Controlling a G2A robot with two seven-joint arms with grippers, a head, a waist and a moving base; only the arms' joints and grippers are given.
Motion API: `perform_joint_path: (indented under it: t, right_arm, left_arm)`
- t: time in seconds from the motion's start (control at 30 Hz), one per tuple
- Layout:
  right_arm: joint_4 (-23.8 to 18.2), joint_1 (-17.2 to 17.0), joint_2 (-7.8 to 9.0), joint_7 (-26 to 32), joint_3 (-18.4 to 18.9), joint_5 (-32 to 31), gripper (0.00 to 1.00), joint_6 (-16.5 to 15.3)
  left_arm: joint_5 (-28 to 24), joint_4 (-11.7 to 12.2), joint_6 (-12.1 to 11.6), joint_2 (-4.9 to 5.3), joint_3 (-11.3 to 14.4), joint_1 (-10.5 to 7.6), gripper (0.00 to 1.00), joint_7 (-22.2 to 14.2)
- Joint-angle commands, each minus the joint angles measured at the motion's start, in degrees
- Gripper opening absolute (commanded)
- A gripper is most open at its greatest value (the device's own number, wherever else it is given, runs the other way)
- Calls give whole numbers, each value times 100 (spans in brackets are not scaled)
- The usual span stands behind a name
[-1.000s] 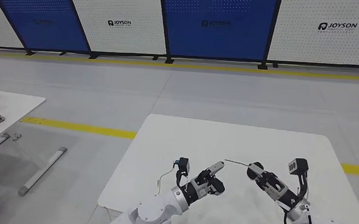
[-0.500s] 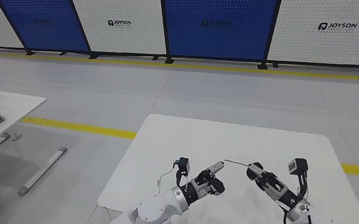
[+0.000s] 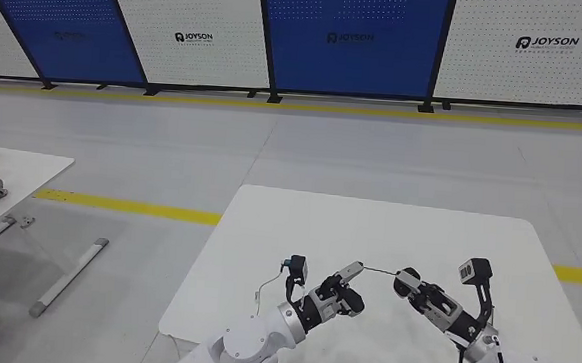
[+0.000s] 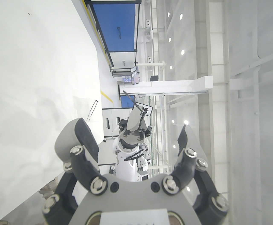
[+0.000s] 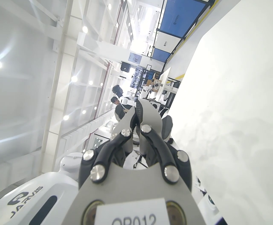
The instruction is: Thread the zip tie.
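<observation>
While the right gripper [image 3: 402, 279] pinches the zip tie [image 3: 381, 271] by one end, the tie hangs over the table's [image 3: 368, 226] 6 o'clock part, its long axis running 3 to 9, free tip pointing to 9 o'clock at the left gripper [image 3: 352, 271], whose jaws stand wide apart.

Bright, even overhead light. Ceiling spots [image 4: 181, 52] bloom and streak in both wrist views, worst in the right one. White surface [image 3: 368, 236] nearly blown out, with only faint grey mottling. Wrist views bend straight lines hard toward the edges.
</observation>
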Motion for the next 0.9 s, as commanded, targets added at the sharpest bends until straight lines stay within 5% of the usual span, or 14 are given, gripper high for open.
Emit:
perform_joint_path:
  t: [0.0,0.27,0.47,0.67,0.87]
  right_arm:
    - [0,0,0,0,0,0,0,0]
    - [0,0,0,0,0,0,0,0]
    - [-31,-3,-4,67,-34,-80,0,103]
    - [-45,60,-30,228,-105,-303,0,346]
    - [-46,56,-37,156,-89,-362,0,393]
  left_arm:
    - [2,-10,-15,-4,20,-6,100,2]
    - [-25,152,-192,-109,331,-363,100,214]
    - [-25,152,-192,-109,331,-363,100,214]
    - [317,317,-506,-127,363,-417,100,383]
    - [490,386,-437,-118,384,-409,100,328]
